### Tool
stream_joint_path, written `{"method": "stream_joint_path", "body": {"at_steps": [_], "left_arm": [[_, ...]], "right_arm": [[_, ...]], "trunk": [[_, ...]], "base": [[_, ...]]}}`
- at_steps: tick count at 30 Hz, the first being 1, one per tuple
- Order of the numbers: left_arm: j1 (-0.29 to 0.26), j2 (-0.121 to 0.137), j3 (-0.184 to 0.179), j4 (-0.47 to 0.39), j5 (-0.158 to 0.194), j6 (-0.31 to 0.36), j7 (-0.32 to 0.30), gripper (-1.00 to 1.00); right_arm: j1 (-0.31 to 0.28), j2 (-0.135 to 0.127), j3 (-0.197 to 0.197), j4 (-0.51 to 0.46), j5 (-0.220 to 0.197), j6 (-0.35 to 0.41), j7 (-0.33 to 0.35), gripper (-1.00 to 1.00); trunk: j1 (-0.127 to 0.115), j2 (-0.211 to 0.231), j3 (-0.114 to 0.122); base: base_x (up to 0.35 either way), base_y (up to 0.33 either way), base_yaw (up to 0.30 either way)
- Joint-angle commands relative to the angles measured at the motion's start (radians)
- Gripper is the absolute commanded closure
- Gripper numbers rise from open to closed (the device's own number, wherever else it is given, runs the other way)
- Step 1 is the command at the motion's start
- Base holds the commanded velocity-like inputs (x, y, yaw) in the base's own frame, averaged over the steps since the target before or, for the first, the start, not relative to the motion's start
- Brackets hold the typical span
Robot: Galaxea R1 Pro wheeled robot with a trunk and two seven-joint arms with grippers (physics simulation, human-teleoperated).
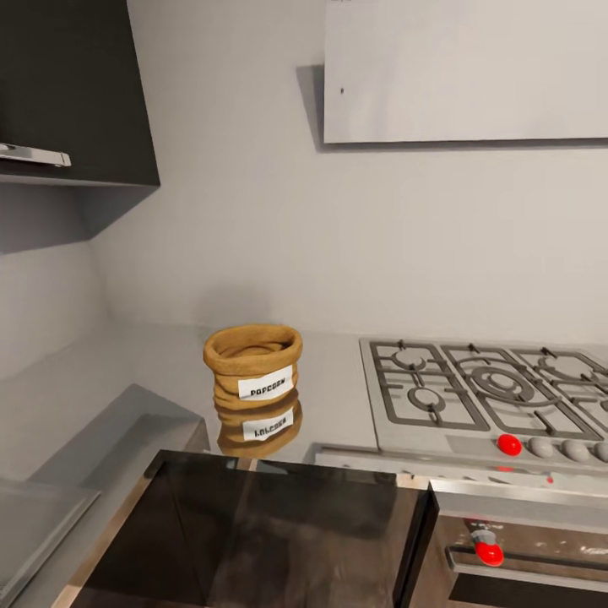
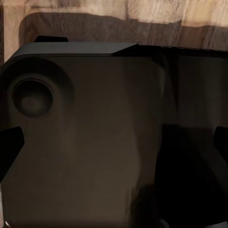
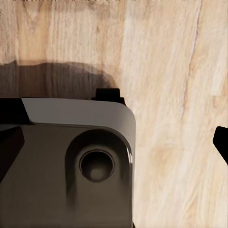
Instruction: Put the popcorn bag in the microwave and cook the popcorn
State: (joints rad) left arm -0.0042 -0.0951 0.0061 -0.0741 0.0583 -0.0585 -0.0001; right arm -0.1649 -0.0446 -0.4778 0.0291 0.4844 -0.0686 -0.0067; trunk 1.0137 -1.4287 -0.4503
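Observation:
The popcorn bag stands upright on the glossy grey countertop, left of the hob, with its white label facing me and its reflection below it. Its rolled rim is open at the top. The microwave is out of view. In the left wrist view my left gripper is open, its dark fingertips far apart over the robot's dark base. In the right wrist view my right gripper is open too, with nothing between its fingertips.
A steel gas hob with a red knob lies right of the bag. A white hood hangs above it. A dark wall cabinet hangs at upper left. Below the counter edge are dark cabinet fronts. Wooden floor lies under the arms.

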Motion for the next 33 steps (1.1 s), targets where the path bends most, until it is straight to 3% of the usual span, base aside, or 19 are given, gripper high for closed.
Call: {"method": "stream_joint_path", "body": {"at_steps": [1,33], "left_arm": [[0.000,0.000,0.000,0.001,0.006,-0.003,0.000,-1.00],[0.000,0.002,0.000,0.000,0.006,-0.003,0.000,-1.00]], "right_arm": [[-0.001,0.000,-0.008,0.003,0.008,-0.005,-0.001,-1.00],[-0.001,-0.004,-0.008,0.003,0.008,-0.012,-0.001,-1.00]], "trunk": [[-0.004,0.007,0.002],[-0.127,0.231,0.103]], "base": [[0.000,0.000,0.000],[0.000,0.000,0.000]]}}
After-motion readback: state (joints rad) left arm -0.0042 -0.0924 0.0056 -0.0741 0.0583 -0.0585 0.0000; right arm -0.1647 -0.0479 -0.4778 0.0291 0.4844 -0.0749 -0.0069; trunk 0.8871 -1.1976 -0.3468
